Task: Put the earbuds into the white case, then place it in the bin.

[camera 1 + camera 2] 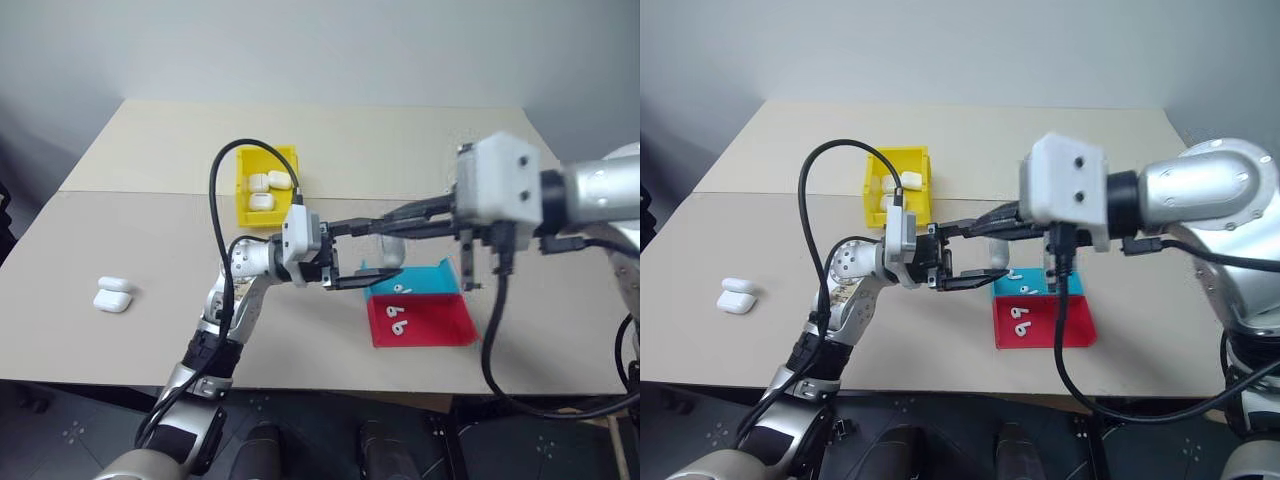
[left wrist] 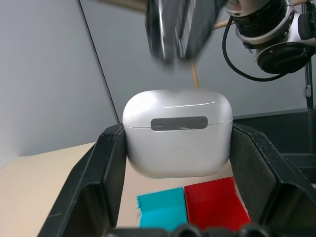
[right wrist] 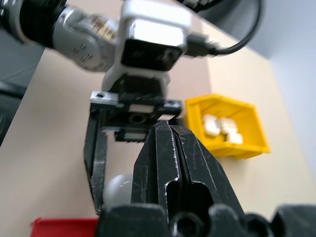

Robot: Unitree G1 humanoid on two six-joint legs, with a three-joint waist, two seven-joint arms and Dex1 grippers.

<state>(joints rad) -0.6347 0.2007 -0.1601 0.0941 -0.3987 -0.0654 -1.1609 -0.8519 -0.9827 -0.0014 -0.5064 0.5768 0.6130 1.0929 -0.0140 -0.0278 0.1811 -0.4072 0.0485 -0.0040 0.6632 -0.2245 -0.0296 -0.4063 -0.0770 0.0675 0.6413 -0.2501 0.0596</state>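
Here, the white case [image 2: 177, 131], lid closed, is being clamped between the fingers of the left gripper [image 1: 372, 262] above the table [image 1: 420, 140], while the right gripper [image 3: 169, 129] is being held pinched together with nothing in it just above the case. The bin [image 1: 245, 210], already carrying several cases, is lying at ten o'clock from the case with bare tabletop between; earbuds [image 1: 397, 320] are lying in the red tray [image 1: 440, 325] and teal tray [image 1: 435, 275] at five o'clock, and two spare cases [image 1: 112, 293] are resting side by side near the nine o'clock edge.

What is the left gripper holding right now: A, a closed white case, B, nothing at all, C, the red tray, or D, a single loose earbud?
A: in the left wrist view the white case, lid shut, sits clamped between the left gripper's two black fingers.
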